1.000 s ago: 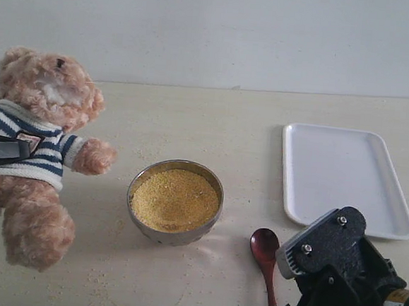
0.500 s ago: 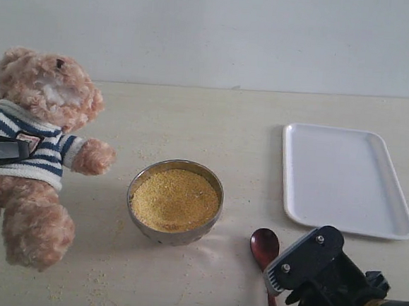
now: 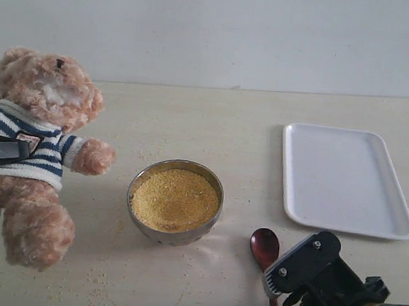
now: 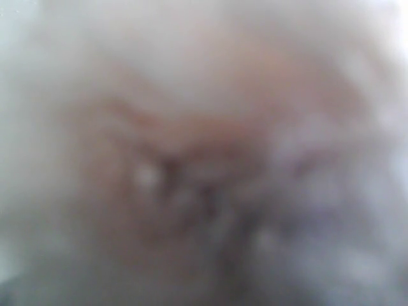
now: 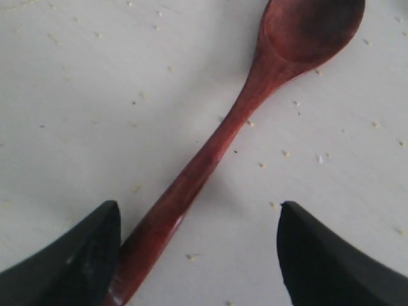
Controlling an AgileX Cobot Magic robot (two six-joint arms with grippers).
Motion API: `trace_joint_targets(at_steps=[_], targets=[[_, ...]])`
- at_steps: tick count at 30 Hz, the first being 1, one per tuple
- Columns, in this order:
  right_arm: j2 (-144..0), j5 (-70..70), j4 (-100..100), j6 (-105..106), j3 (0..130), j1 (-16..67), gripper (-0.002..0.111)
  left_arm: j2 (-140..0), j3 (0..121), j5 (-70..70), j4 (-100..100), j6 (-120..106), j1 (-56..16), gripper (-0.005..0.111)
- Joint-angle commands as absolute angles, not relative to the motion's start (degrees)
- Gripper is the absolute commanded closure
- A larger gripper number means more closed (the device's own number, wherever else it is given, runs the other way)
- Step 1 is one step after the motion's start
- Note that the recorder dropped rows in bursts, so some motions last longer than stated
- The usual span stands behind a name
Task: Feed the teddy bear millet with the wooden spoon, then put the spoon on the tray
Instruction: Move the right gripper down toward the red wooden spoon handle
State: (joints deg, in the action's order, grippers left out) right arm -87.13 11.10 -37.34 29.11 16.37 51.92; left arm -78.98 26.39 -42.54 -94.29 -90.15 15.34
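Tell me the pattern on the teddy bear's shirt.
The teddy bear wears navy-and-white horizontal stripes; the exterior view shows them best.

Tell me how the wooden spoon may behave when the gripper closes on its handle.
The wooden spoon looks solid, so it is probably stiff and light. Its handle is thin and rounded, so it may twist or slip in a grip. It lies beside one finger of the open right gripper, off centre, so closing jaws would likely slide it sideways first.
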Motion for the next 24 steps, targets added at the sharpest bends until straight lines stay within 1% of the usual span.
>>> trace_joint_targets(at_steps=[1, 4, 8, 17, 24], targets=[[-87.38, 11.97, -37.00, 28.80, 16.08, 51.92, 0.041, -78.34, 26.37, -43.47, -95.07, -90.23, 15.41, 0.102], [-87.38, 12.90, -37.72, 28.80, 16.08, 51.92, 0.041, -78.34, 26.37, -43.47, -95.07, -90.23, 15.41, 0.102], [-87.38, 16.18, -44.71, 28.80, 16.08, 51.92, 0.041, -78.34, 26.37, -43.47, -95.07, -90.23, 15.41, 0.102], [-87.48, 17.47, -49.74, 28.93, 16.08, 51.92, 0.041, -78.34, 26.37, -43.47, -95.07, -90.23, 15.41, 0.102], [-87.48, 22.75, -54.85, 30.00, 16.08, 51.92, 0.041, -78.34, 26.37, -43.47, -95.07, -89.98, 15.41, 0.102]])
